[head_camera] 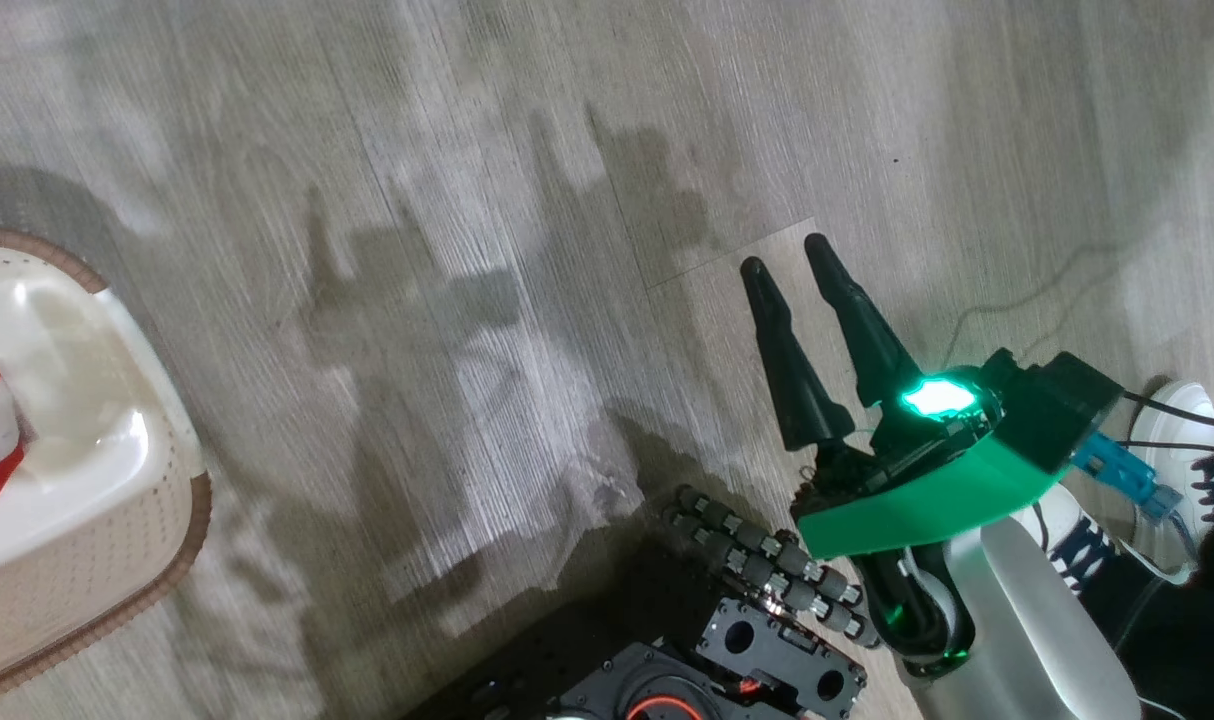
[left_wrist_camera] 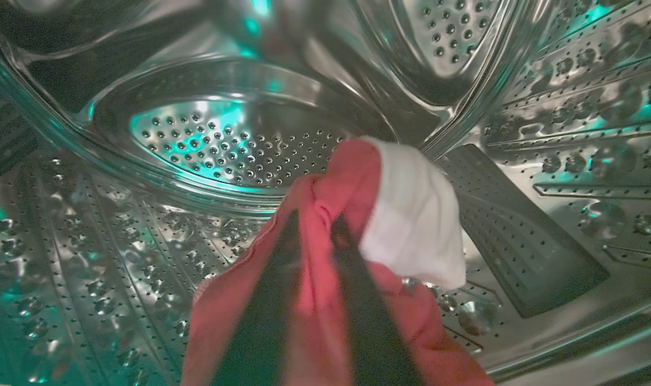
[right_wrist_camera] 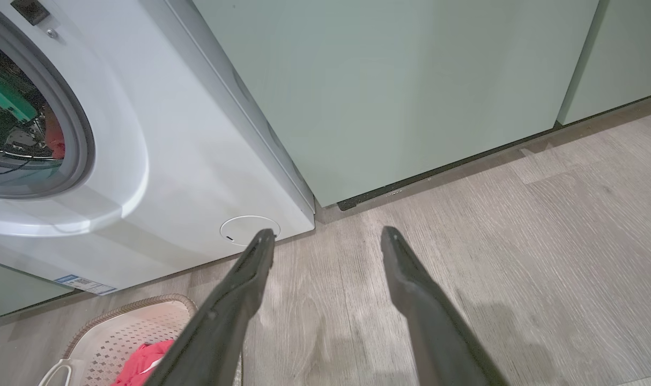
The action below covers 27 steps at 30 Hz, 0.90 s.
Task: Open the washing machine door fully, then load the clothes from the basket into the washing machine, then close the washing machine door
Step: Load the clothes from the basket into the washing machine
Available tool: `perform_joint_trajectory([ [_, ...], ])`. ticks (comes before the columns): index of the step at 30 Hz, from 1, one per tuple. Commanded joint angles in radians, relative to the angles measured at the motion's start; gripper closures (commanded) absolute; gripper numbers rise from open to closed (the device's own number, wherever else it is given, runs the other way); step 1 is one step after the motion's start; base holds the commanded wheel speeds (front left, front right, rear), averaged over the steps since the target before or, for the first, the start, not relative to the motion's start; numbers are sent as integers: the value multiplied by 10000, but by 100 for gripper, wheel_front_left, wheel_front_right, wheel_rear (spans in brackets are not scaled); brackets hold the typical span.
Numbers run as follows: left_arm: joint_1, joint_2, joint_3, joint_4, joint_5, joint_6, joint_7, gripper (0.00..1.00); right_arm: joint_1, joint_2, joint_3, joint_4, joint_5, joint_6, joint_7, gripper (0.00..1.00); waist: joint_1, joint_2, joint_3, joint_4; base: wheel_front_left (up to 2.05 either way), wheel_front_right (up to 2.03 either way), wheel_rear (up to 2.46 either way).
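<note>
**Loading step, garment inside the washer point(right_wrist_camera: 186, 161).**

Left wrist view: the left gripper point(left_wrist_camera: 315, 230) is deep in the perforated steel drum point(left_wrist_camera: 229, 145). Its 2 dark fingers point(left_wrist_camera: 266, 311) are pressed onto a bunched fold of the red clothes point(left_wrist_camera: 352, 171). A white patch point(left_wrist_camera: 411, 214) of the same bundle hangs to one side of the pinch. The fabric hangs behind both fingers; whether its lower edge touches the steel cannot be told.

Right wrist view: the right gripper point(right_wrist_camera: 326, 233) hangs empty over the floor point(right_wrist_camera: 518, 241). It is spread wide and points toward the washer's foot and the pale green cabinets point(right_wrist_camera: 411, 80). The basket point(right_wrist_camera: 138, 308) stands on the floor just in front of the washer, and a red piece point(right_wrist_camera: 143, 356) lies in it.

Head view: a shoe point(head_camera: 1182, 410) stands near the right arm.

Handling, as a judgement: the clothes are light, soft and limp, with no shape of their own, and neither fragile nor slippery. A pinch on a gathered ridge carries the whole bundle. A hold on 1 edge would let the rest trail and catch on the gasket point(right_wrist_camera: 87, 139). Opening the left gripper here should drop the bundle in the drum. The red piece in the basket is best taken at its highest fold.
</note>
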Motion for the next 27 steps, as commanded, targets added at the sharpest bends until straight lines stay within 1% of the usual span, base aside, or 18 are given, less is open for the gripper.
perform_joint_trajectory([
  [1, -199, 216, -70, -292, 0, 67, -87, 0, 204, -98, 123, -268, 60, 0, -94, 0, -1, 0, 9, 5, 0, 0, 0],
  [9, -116, 169, -180, -139, -57, 117, -121, 0, 78, -98, 88, -180, 45, 0, -94, 0, -1, 0, -72, -15, 0, 0, 0],
  [18, 341, 238, -428, -114, -44, 81, -132, 0, -239, -98, 159, -77, -57, 0, -94, 0, -1, 0, -596, -138, 0, 0, 0],
  [23, 1371, -40, -253, -566, -362, 148, -135, 0, -316, -98, -143, 48, -382, 0, -94, 0, -1, 0, -1272, 251, 0, 0, 0],
  [24, 1917, -209, -167, -782, -502, 188, -135, 0, -319, -98, -343, 94, -538, 0, -94, 0, -1, 0, -1602, 477, 0, 0, 0],
  [26, 2493, -485, -87, -987, -662, 201, -136, 0, -291, -98, -582, 144, -687, 0, -94, 0, -1, 0, -1935, 747, 0, 0, 0],
  [27, 2493, -485, -87, -987, -662, 201, -136, 0, -291, -98, -582, 144, -687, 0, -94, 0, -1, 0, -1935, 747, 0, 0, 0],
])
